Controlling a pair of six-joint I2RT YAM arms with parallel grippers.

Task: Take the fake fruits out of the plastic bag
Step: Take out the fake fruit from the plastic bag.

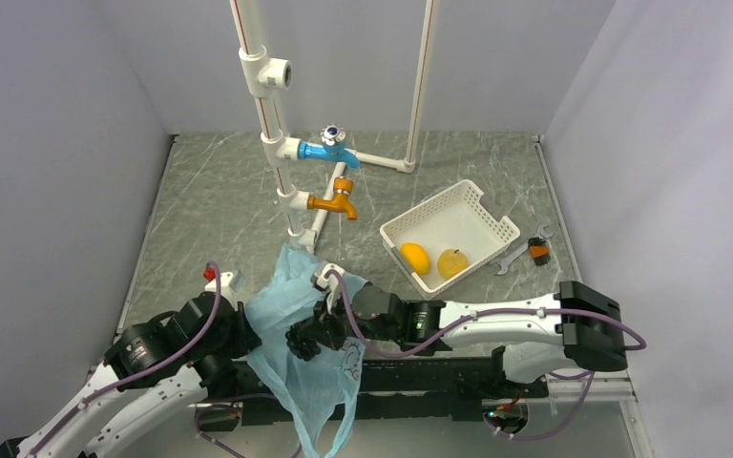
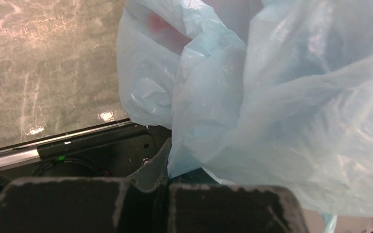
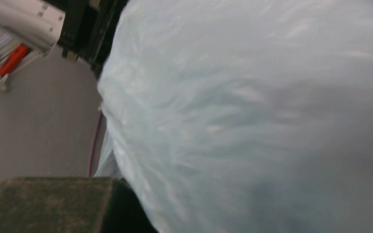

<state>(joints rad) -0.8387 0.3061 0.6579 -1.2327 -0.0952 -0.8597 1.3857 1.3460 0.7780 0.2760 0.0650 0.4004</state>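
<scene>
Right tool (image 1: 324, 329): tip pressed against the grape bunch (image 1: 302, 343), dark on dark. Could not tell whether the jaws were clamped on it or apart; its wrist view gave only blurred blue film and one finger (image 3: 53, 204). Left tool (image 2: 163, 172): jaws together, pinching a fold of the plastic bag (image 1: 282, 296) at lower centre of its wrist view. The bunch sat mid-frame overhead, against the bag's middle. A red fruit (image 2: 158, 22) showed as a tint through the film, upper left of the left wrist view, so judged inside. Two yellow fruits (image 1: 415, 258) lay in the white basket (image 1: 425, 204), right of centre. Step judged: drawing the grapes clear. To do it well, keep the left pinch firm, lift the bunch up and rightward, and check that no film rides along. The bag's long axis ran from upper centre, below the orange tap (image 1: 334, 202), down to the bottom edge, off the bench (image 1: 210, 210). Mouth direction unclear; the bunch was too lumpy to show an axis.
</scene>
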